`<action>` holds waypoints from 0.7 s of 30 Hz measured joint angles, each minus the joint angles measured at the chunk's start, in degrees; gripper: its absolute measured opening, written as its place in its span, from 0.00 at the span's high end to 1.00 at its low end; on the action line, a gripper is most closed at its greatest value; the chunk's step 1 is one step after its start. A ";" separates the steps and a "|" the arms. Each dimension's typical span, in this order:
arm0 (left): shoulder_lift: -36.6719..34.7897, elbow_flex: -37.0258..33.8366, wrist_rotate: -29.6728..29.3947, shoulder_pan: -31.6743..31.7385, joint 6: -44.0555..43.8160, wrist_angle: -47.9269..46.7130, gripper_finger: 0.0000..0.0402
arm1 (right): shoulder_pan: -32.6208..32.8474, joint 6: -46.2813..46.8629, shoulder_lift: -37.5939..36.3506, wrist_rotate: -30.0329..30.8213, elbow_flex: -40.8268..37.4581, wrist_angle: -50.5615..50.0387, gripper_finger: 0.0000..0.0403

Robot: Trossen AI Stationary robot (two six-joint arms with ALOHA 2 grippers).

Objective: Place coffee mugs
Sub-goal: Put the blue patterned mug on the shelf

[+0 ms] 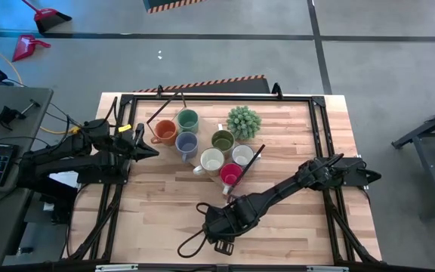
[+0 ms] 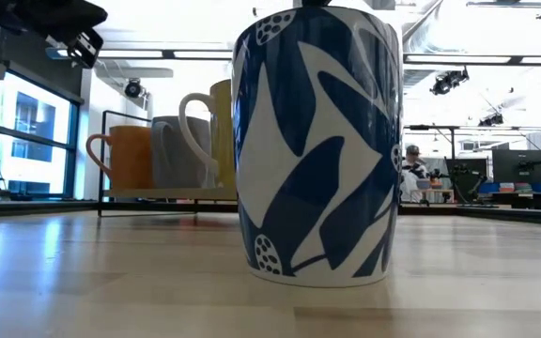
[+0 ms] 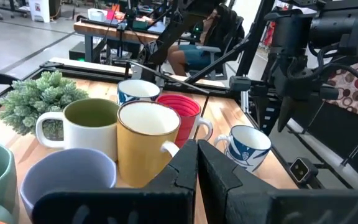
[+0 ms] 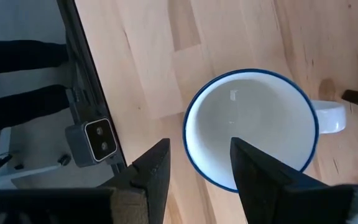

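**Right claw over a blue-and-white mug, near the table's front edge**

The right claw point(image 4: 194, 171) hung above a white mug with blue leaf print point(image 4: 251, 127), fingers partly open w/ one inside the rim and one outside, not yet closed on the wall. That mug stood alone near the table's point(image 1: 293, 227) front edge, well apart from the rest. In the high view the arm hid it.

The other mugs sat grouped near the table's back edge, beside a spiky green plant point(image 1: 243, 121): orange point(image 1: 164, 132), green point(image 1: 187, 119), blue-grey point(image 1: 186, 143), olive point(image 1: 222, 140), yellow, blue-and-white point(image 1: 211, 160), red-pink point(image 1: 230, 175).

The left claw point(image 1: 148, 143) waited at the table's left edge, fingers shut, holding nothing.

Handling, as a judgement: glazed ceramic, so stiff, smooth and prob. slippery; fairly heavy for its size; would chip or crack if dropped or knocked vs. another mug. Best hold looked like pinching the wall at the rim, opposite-ish the handle point(image 4: 328, 117), so the weight hangs straight. The handle itself seemed too small for a sure grip.
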 joint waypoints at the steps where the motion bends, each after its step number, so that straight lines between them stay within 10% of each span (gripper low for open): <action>1: 0.00 0.00 0.00 0.00 0.00 0.00 1.00 | 0.00 0.00 -0.01 0.00 0.00 0.00 0.64; 21: 0.00 0.00 0.00 0.00 -0.02 -0.04 1.00 | 0.00 -0.02 -0.02 -0.04 0.00 2.62 0.64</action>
